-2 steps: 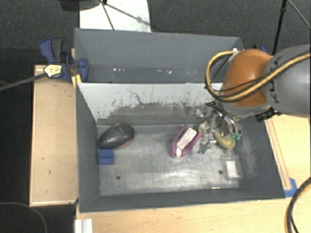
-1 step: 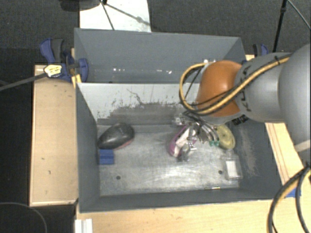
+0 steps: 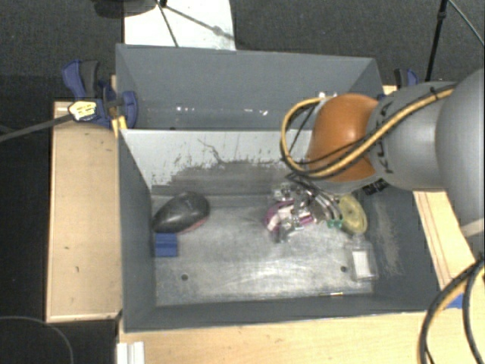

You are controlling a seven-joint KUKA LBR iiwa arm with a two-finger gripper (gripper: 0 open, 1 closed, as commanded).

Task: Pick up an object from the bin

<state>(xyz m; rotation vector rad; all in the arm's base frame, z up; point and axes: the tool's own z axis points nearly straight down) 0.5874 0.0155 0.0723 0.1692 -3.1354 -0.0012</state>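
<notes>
My gripper [image 3: 292, 217] is down near the bin floor, right of the middle, under the arm's orange cover. A small purple and white thing [image 3: 277, 219] lies at its fingertips; whether the fingers are round it I cannot make out. Just to the right, a yellowish round disc [image 3: 354, 214] lies by the right wall. A small clear, whitish block [image 3: 361, 264] sits on the floor below the disc.
A dark oval thing like a computer mouse [image 3: 181, 211] lies at the left of the bin, with a small blue block [image 3: 166, 245] just below it against the left wall. The arm and its cables cover the bin's upper right.
</notes>
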